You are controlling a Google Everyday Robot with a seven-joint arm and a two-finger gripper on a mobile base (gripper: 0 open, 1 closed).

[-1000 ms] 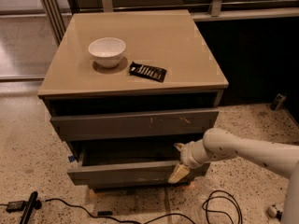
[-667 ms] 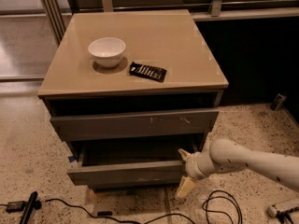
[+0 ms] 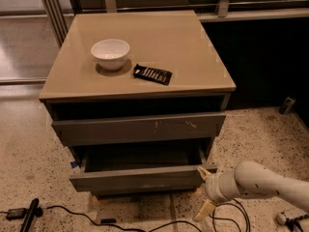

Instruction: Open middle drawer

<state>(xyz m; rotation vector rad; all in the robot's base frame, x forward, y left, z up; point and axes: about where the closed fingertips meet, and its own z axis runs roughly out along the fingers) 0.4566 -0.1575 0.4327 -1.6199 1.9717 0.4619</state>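
the middle drawer [image 3: 140,179] stands pulled out beyond the scratched front [image 3: 140,128] above it, so the opening looks almost done. the pincer [image 3: 199,193] is just beside its right front corner, spread wide and holding nothing; next it likely needs only to move clear. the drawer's inside is too dark to read.

White bowl [image 3: 110,52] beside dark packet [image 3: 152,74]
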